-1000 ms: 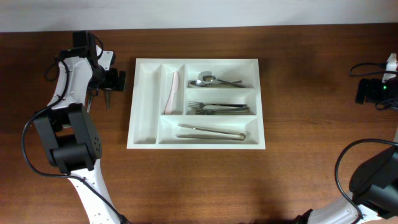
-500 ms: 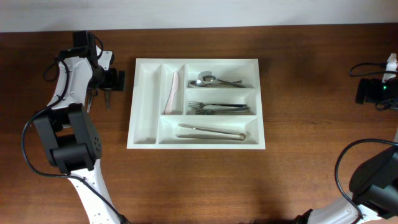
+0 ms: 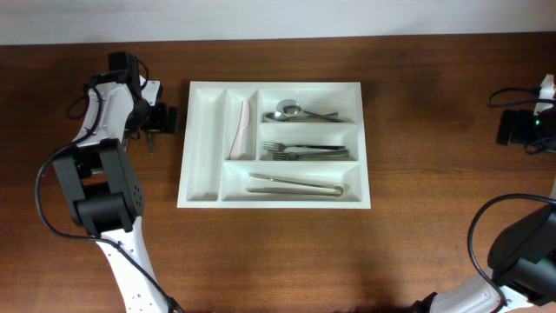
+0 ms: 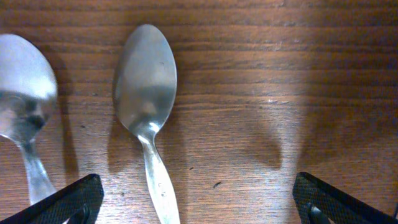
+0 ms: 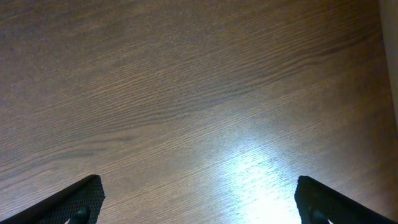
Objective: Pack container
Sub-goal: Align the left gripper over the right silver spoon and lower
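Note:
The white container [image 3: 201, 152] lies mid-table with spoons [image 3: 291, 110], forks [image 3: 304, 152], tongs [image 3: 295, 184] and a pale knife [image 3: 240, 129] in its compartments. My left gripper [image 3: 153, 122] hovers left of the container, open, low over two loose spoons on the wood. In the left wrist view one spoon [image 4: 146, 81] lies between the open fingers [image 4: 68, 200], handle toward the camera. A second spoon [image 4: 22, 87] lies at the left edge. My right gripper [image 3: 519, 128] is at the far right edge, open over bare wood [image 5: 199, 112].
The container's leftmost narrow compartment [image 3: 200, 143] holds nothing. A cable and a white part [image 3: 546, 87] sit by the right arm at the table's right edge.
My left gripper has moved slightly down, toward the loose spoons. The right arm and the container's contents have not moved.

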You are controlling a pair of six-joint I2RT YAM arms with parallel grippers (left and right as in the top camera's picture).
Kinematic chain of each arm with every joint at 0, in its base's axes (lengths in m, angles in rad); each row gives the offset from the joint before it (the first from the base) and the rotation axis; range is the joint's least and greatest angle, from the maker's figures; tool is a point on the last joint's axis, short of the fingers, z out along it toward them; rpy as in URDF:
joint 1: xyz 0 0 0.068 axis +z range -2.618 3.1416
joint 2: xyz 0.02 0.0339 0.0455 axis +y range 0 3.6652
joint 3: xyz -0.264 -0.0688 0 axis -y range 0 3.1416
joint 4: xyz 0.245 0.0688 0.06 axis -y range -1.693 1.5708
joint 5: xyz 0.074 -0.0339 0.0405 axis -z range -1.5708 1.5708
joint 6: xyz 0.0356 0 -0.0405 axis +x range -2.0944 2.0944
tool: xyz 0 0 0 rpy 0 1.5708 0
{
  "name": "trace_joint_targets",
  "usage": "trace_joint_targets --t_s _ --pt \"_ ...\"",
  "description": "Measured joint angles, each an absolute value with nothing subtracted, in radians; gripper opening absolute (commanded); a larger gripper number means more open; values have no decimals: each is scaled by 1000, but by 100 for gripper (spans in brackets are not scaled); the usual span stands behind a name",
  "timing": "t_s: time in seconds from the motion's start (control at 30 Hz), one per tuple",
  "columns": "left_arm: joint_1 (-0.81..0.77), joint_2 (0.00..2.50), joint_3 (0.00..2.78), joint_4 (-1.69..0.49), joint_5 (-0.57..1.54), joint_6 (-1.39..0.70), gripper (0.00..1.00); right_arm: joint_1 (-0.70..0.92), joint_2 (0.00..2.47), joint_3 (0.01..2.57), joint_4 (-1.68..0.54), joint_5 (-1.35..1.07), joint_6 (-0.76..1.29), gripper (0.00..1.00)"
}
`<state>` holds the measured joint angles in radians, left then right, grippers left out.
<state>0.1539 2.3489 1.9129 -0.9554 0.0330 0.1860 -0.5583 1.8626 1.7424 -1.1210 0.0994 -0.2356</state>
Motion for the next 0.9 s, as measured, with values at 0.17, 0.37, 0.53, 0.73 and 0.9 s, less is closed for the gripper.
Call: trace_joint_targets --t_s 0.17,0.37,0.53,0.73,0.9 --pt "159 2349 1913 -947 33 186 99 -558 1863 1742 -1121 99 -236 99" --pt "163 2349 1913 -936 33 183 96 -558 1863 1742 -1121 99 -236 99" --pt "163 2349 1913 -933 33 183 96 -558 1863 1742 -1121 99 -236 99" --pt "163 2349 1913 -933 33 183 96 -558 1863 1742 -1121 99 -236 99" --pt "163 2349 1913 -933 33 183 96 -558 1863 1742 -1121 99 -236 99"
